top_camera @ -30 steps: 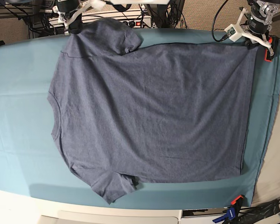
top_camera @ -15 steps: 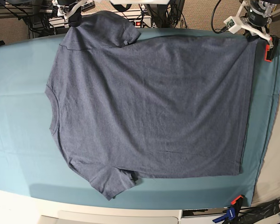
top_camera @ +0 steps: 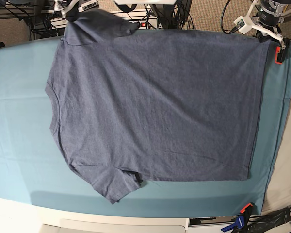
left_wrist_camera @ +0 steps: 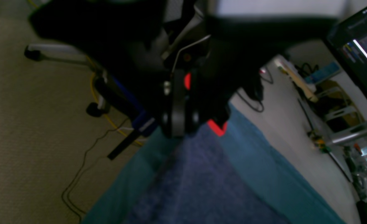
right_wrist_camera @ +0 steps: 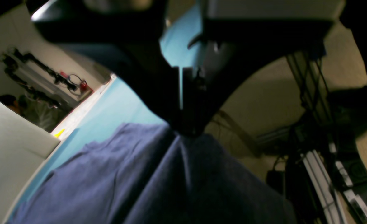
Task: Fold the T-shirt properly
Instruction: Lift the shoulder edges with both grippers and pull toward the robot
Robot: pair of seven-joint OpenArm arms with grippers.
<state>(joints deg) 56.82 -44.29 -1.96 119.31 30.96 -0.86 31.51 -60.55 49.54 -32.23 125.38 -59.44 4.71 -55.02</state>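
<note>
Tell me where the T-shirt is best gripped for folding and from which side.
Grip the T-shirt at its two far-edge corners, shoulder and hem, coming from the far side, as the right pincer and left pincer already do. It lies flat, so that long edge lifts evenly.

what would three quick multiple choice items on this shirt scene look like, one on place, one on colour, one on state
1. Where is the right gripper?
A. at the far shoulder corner
B. at the near hem
C. on the neck

2. What colour is the table cloth?
A. white
B. teal
C. red

3. How does the T-shirt lie?
A. folded in half
B. balled up
C. spread out flat

A: it pinches the far shoulder corner.
B: teal shows on three sides of the shirt.
C: body and near sleeve lie open, no fold.
</note>
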